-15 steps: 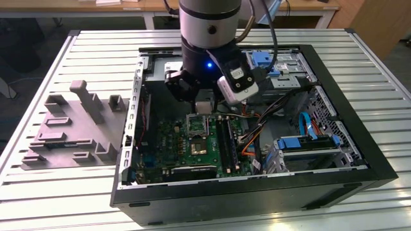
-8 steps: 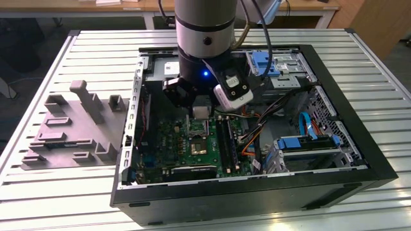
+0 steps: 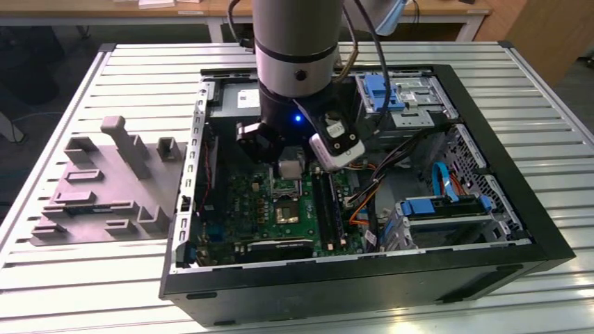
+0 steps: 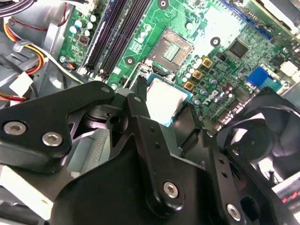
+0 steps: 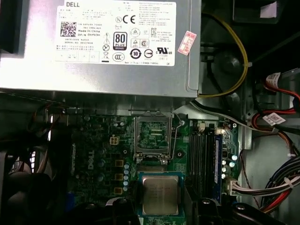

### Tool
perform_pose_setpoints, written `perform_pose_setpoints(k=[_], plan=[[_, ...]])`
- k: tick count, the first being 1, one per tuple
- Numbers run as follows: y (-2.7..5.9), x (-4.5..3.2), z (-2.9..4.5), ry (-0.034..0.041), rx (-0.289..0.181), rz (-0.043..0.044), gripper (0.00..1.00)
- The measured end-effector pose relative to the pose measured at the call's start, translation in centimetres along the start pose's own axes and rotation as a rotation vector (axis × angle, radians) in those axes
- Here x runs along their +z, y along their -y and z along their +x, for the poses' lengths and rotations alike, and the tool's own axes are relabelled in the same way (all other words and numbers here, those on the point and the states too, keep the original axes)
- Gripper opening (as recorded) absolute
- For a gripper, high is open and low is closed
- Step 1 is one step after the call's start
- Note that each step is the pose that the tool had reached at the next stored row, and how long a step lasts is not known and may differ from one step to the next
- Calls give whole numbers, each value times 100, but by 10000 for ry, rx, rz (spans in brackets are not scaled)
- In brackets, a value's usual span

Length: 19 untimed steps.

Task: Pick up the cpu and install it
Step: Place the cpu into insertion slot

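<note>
- Fingers (image 4: 140, 112) are clamped on the cpu (image 4: 165, 99), one on each of two opp. edges. The chip's pale metal top faces the cams in both wrist views.
- The gripper (image 3: 291, 169) hangs inside the open pc case (image 3: 352, 285) and holds the cpu clear of the green motherboard (image 3: 246, 209).
- The socket (image 5: 152, 135) lies open with its pin field bare. In the first wrist view the cpu (image 5: 159, 194) shows just beside it, not over its centre.
- We read the exterior view as a clock face centred on the gripper:
  - the grey fixture (image 3: 102, 181) is at 9 o'clock, outside the case on the slatted table (image 3: 139, 62)
  - the blue drive bay (image 3: 376, 90) is at 1 o'clock
  - orange cables (image 3: 357, 209) are at 4 o'clock
- A black fan (image 4: 262, 136) sits near the gripper in the second wrist view. The psu box (image 5: 103, 47) w/ white label lies beyond the socket in the first wrist view.
</note>
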<state>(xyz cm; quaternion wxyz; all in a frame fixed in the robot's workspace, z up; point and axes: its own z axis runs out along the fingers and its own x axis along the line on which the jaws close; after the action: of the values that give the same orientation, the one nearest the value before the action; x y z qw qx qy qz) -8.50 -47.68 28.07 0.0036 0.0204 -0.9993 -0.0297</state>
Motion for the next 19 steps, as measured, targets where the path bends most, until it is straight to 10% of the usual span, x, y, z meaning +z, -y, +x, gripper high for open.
perform_pose_setpoints(k=[19], plan=[[116,335,2,99,348,9,47]])
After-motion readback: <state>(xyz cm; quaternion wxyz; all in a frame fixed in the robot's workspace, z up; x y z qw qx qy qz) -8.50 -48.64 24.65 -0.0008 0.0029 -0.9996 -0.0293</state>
